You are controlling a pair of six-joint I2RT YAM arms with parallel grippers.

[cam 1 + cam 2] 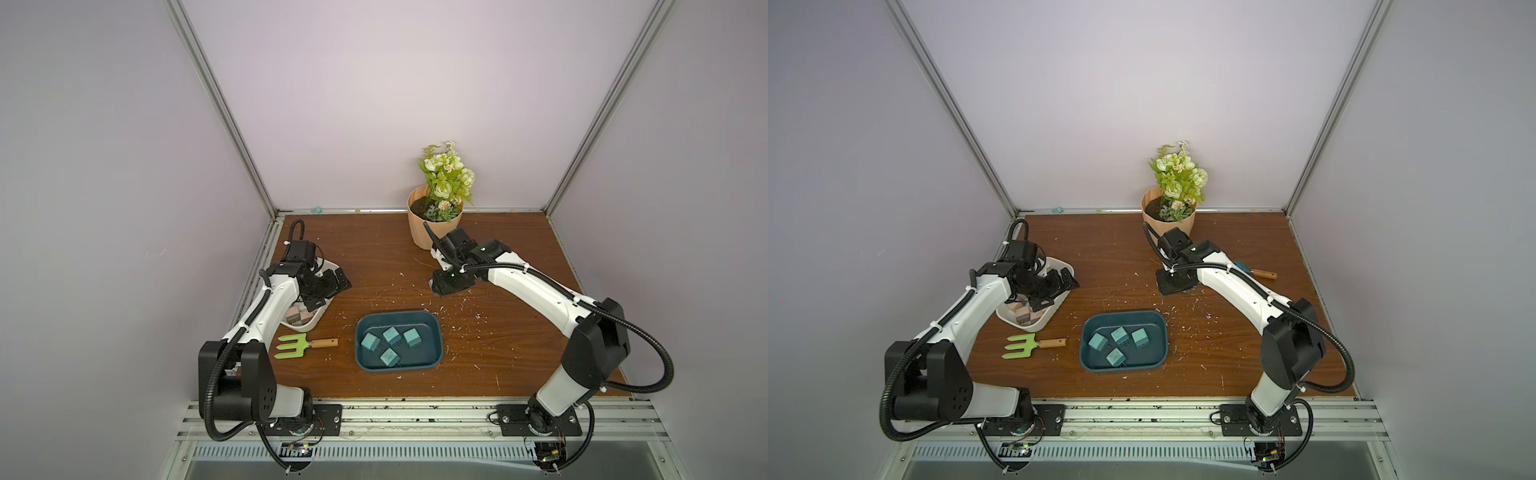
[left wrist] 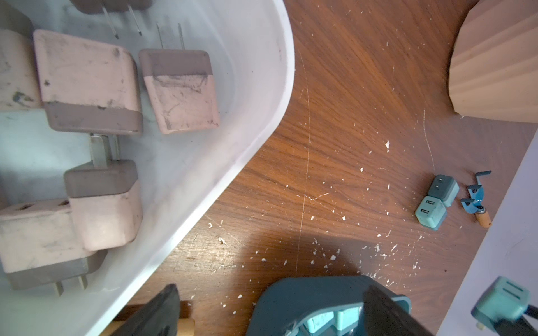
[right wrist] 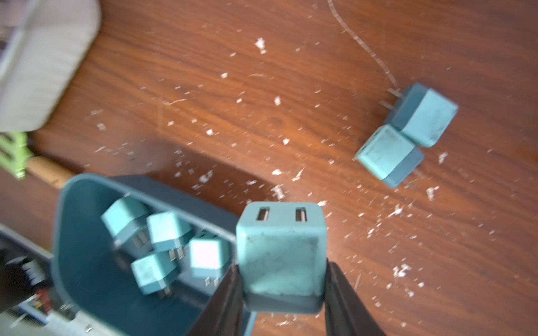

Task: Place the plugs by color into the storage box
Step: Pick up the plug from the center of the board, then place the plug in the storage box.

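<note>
Teal plastic is clamped in the right gripper [image 3: 281,276]: one plug [image 3: 279,235], judged bound for the teal tray [image 1: 439,345] where four like it are gathered. The left gripper [image 1: 332,286] is held wide open over the white tray [image 2: 262,116] of pink plugs [image 2: 87,78]. Two teal plugs [image 3: 407,133] are left on the fleck-strewn wooden tabletop [image 1: 519,365], enclosed by lilac walls [image 1: 374,104].

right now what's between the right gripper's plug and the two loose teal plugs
Between the held plug and the loose pair, only bare tabletop with white flecks, shown in the right wrist view.
</note>
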